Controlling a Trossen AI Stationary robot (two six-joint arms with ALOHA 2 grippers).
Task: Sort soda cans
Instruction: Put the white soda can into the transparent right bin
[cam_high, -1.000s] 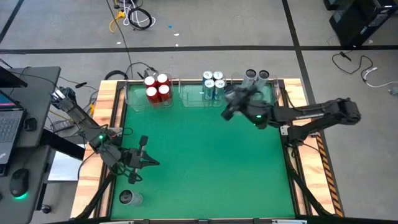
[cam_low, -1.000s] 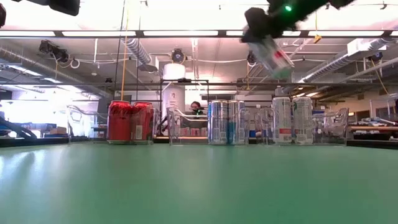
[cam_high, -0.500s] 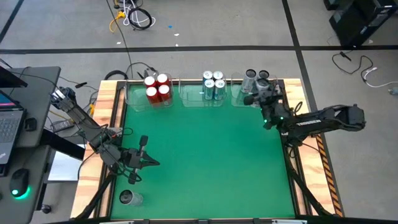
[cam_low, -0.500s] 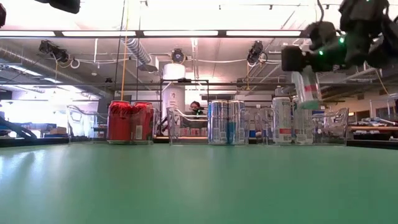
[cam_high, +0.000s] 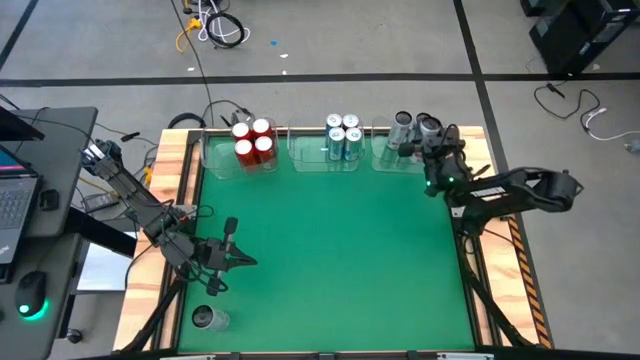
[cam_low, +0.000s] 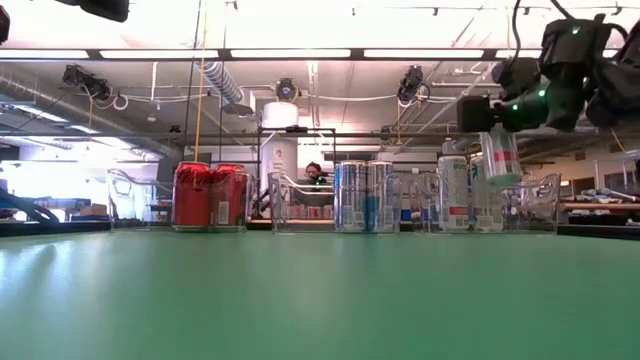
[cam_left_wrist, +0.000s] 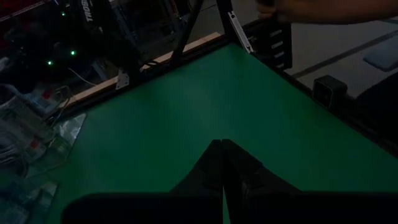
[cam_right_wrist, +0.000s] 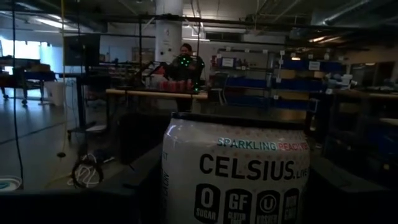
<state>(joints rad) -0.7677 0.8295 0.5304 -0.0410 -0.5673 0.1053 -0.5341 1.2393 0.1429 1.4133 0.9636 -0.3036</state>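
Note:
My right gripper (cam_high: 429, 133) is at the far right of the table, shut on a grey-and-white soda can (cam_low: 500, 156). It holds the can upright over the clear right-hand bin (cam_low: 540, 200), beside other grey cans (cam_low: 453, 193). Red cans (cam_high: 253, 141) stand in the left bin and blue-and-white cans (cam_high: 343, 136) in the middle bin. One more grey can (cam_high: 210, 318) stands by the table's near left corner. My left gripper (cam_high: 243, 261) hovers shut and empty over the near left of the green mat. My right gripper pinches the can's side wall (cam_right_wrist: 180, 180) between its two fingers, one on each side of the label. The fingers reach in roughly level from the can's near right. The can stands upright, off the mat, about level with the bin's rim.
Three clear bins line the far edge of the green mat (cam_high: 330, 250). A wooden frame (cam_high: 172, 200) borders the table. A laptop (cam_high: 15, 200) and a mouse sit on a side desk at the left. A person (cam_low: 317, 173) sits far behind the table.
My right gripper has carried the can toward the table's far right corner and downward, from over the mat to over the right bin. The can has gone from tilted to upright.

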